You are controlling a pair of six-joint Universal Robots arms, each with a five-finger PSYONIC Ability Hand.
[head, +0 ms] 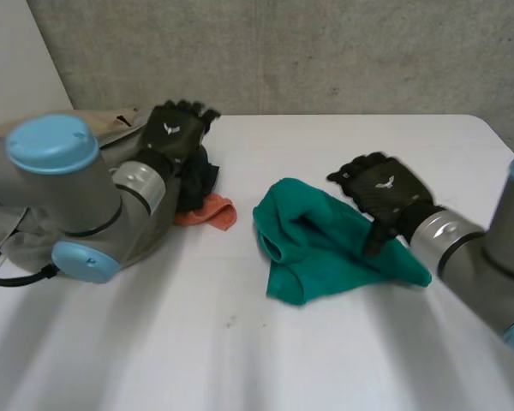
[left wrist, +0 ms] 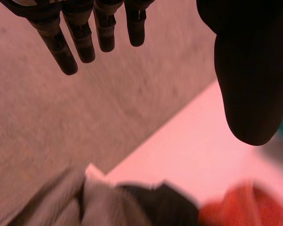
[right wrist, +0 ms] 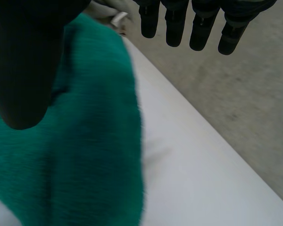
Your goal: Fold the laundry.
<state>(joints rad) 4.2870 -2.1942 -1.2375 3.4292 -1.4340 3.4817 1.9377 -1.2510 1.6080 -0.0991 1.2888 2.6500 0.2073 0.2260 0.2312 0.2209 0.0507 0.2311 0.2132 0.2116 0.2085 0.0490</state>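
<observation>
Lying on table (head: 240,342): green cloth (head: 325,248), crumpled and unfolded, one side rolled into a hump, beneath the right thumb and palm, short of the fingertips.
Right hand (head: 384,190): poised over the cloth's far edge; fingers (right wrist: 200,28) straight, spread well away from the thumb, gripping nothing; thumb tip possibly brushing the cloth, hard to tell from either angle.
Left hand (head: 176,130): raised over the laundry pile, well apart from the green cloth; fingers (left wrist: 82,37) straight, thumb wide, empty.
Pile below left fingers: grey garment (left wrist: 56,202) under the fingertips, dark garment (left wrist: 165,207) just beside it, orange cloth (left wrist: 245,207) on the thumb side; all bunched and touching.
Step in hand: probably taking hold of the green cloth to flatten it; no fold made yet.
Risk, wad instead of edge: likely if closing on the hump beneath the thumb; cause, bunched layers and no clean edge between thumb and fingers; result, a twisted cloth, harder to spread.
Risk, dragging: possible when pulling with the right fingers alone; cause, no second hold on the opposite edge, left fingers far off over the pile; result, the whole cloth sliding across the table rather than opening.
Risk, snagging the pile: possible on lowering the left fingers; cause, dark garment and orange cloth touching right below them; result, two items lifted together.
</observation>
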